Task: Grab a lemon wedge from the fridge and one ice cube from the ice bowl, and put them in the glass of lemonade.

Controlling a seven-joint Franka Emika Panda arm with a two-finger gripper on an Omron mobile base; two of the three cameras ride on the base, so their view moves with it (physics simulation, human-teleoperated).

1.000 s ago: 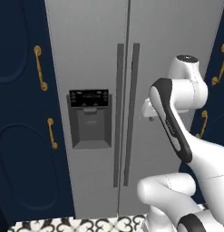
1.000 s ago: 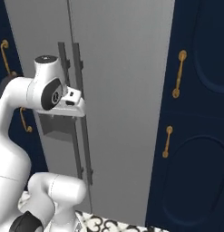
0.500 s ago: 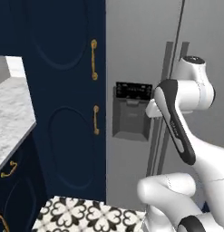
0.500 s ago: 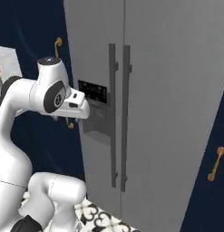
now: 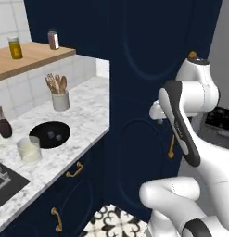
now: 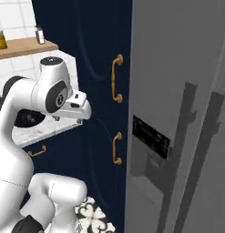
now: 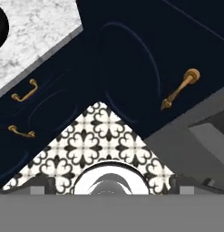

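The tool (image 6: 82,111) hangs at the end of the folded arm, in front of the navy cabinet (image 6: 93,68), with its jaws spread wide and nothing between them. In the hand view the camera looks down past the tool at the patterned floor (image 7: 104,140), a navy cabinet door with a brass handle (image 7: 179,88), and two drawer pulls below the counter edge.

The fridge (image 6: 177,113) stands to the right of the navy cabinet; its black dispenser panel (image 6: 151,136) and two dark bar handles (image 6: 184,150) face the right base view. In the left base view only a grey strip of it shows behind the arm. Its doors are closed.

The counter (image 5: 83,122) lies at the left, marble-topped, with its corner toward the navy cabinet. The ice bowl (image 5: 50,134) sits near the front edge of the counter, with two small cubes visible inside. The glass (image 5: 29,150) stands just beside the bowl, to its left and closer to the front edge, apart from it. A dark bottle (image 5: 3,125) stands toward the back, left of the bowl. A white cup of wooden utensils (image 5: 60,96) stands near the back wall, well behind the bowl. On the wooden shelf (image 5: 34,55) above are two small jars (image 5: 15,47). The lemon wedge cannot be seen.
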